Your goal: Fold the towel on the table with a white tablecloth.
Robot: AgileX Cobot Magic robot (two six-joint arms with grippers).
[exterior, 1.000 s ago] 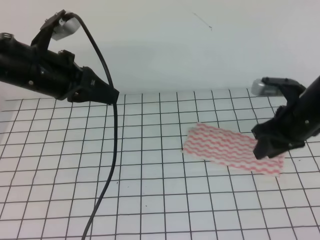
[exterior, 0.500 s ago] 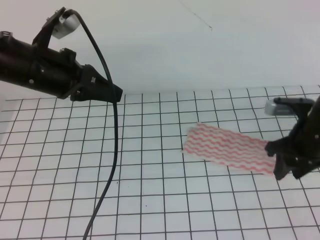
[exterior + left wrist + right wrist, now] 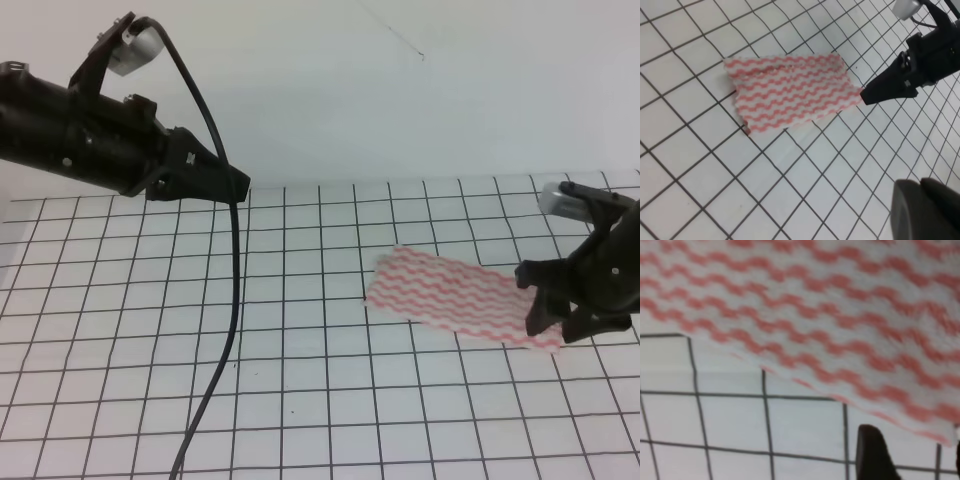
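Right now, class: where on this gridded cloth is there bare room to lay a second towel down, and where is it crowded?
The widest bare stretch of the table lies in front and left of the towel, bordered by the hanging black cable. A bare band also runs behind the towel toward the wall. It is crowded at the towel's right end, where the right gripper sits; the left gripper hovers back left.

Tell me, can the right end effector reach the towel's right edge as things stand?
Probably yes. The right end effector sits right at the towel's right edge, with nothing between them on the table.
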